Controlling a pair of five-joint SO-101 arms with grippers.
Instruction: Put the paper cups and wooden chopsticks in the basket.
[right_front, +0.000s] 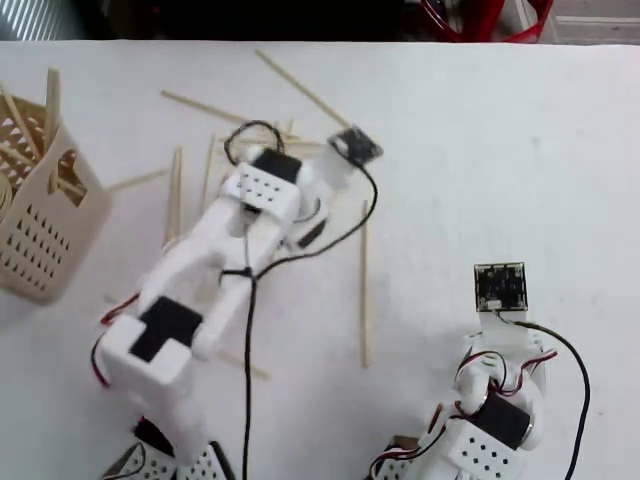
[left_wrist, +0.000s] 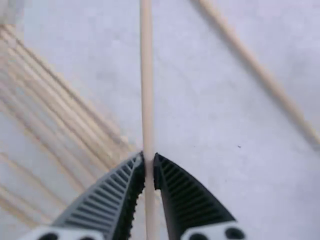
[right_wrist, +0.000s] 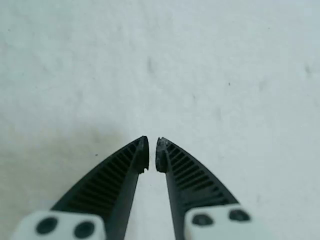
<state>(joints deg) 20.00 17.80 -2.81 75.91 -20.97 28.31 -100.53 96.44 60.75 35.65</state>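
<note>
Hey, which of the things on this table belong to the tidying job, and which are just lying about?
Part of the job:
- basket
- chopsticks standing in it
- loose chopsticks on the table
- one chopstick clamped in the left end effector

Just lying about:
- red item beyond the table's far edge
- right end effector, shut over bare table, holding nothing

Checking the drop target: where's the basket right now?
In the high view the basket sits at the left edge of the table, left of the loose chopsticks around the left arm, with several chopsticks standing in it.
</note>
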